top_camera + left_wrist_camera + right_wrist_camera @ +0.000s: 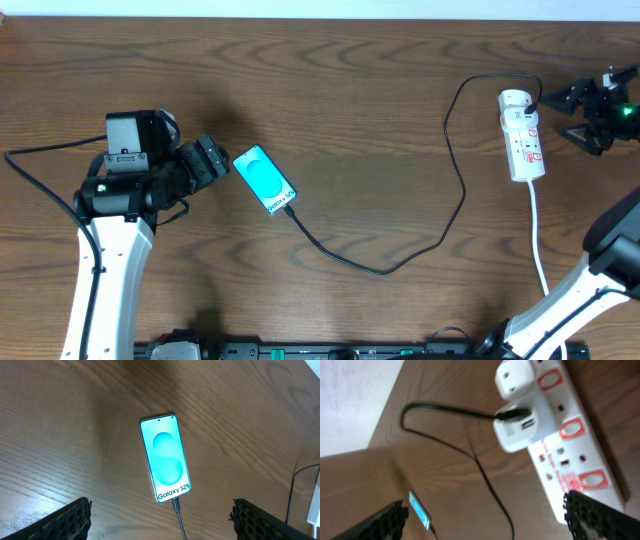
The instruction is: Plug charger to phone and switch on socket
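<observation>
The phone lies flat on the table, teal screen up, with "Galaxy S25" text; it also shows in the left wrist view and small in the right wrist view. The charger cable runs from the phone's lower end, where its connector tip sits in the port, across the table to a white adapter in the socket. The socket is a white strip with red switches. My left gripper is open and empty, just left of the phone. My right gripper is open beside the socket.
The socket's white lead runs toward the table's front edge. The left arm's black cable loops at the far left. A white wall strip runs along the back edge of the wooden table.
</observation>
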Action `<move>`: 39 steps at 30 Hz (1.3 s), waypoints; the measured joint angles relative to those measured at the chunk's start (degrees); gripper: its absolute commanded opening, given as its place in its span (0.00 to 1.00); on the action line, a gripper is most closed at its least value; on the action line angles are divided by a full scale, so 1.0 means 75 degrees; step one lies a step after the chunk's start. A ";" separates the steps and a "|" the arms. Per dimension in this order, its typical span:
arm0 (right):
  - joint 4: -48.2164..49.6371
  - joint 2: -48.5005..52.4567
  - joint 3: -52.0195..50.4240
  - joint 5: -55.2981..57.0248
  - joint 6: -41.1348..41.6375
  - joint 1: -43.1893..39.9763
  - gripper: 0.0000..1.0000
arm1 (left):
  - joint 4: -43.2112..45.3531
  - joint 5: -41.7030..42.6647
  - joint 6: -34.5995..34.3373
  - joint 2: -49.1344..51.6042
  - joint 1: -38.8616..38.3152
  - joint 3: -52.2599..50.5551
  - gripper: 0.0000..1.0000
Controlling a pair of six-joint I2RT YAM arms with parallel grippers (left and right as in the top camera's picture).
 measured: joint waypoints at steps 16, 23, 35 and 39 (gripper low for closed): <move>-0.0102 0.0979 0.0382 0.0047 -0.0495 0.0000 0.99 | 0.0000 -0.0184 0.0003 0.0000 0.0000 0.0000 0.90; 0.0157 0.0979 0.0385 0.0052 -0.0525 0.0000 0.99 | 0.0000 -0.0195 0.0003 0.0000 0.0000 0.0000 0.90; 0.0667 0.0979 0.0388 0.0213 -0.0527 0.0003 0.99 | 0.0000 -0.0198 0.0003 0.0000 -0.0003 0.0000 0.90; 0.0810 0.0979 0.0391 0.0224 -0.0525 0.0015 0.99 | 0.0000 -0.0198 0.0003 0.0000 0.0000 0.0000 0.90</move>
